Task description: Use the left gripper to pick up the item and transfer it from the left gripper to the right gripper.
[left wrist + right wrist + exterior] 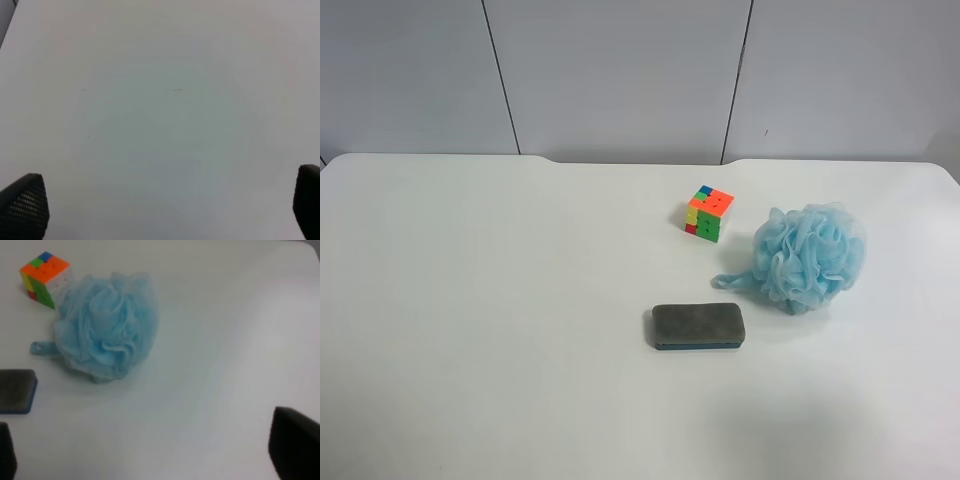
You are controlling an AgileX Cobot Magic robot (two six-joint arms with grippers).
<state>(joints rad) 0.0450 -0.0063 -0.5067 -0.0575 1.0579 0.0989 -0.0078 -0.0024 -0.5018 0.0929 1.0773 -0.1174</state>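
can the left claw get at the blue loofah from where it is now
Probably yes, though not right away. The left claw is open over bare table, with the loofah nowhere in its view, so it must travel. Nothing covers the loofah; the cube and eraser sit apart from it.

Frilly blue mesh loofah (810, 256), felt-topped matt eraser (697, 325) and glossy plastic cube (709, 213) (smooth white table (480, 330)).

Bright even light, faint soft shadows, wrist views blurry, overhead view sharp
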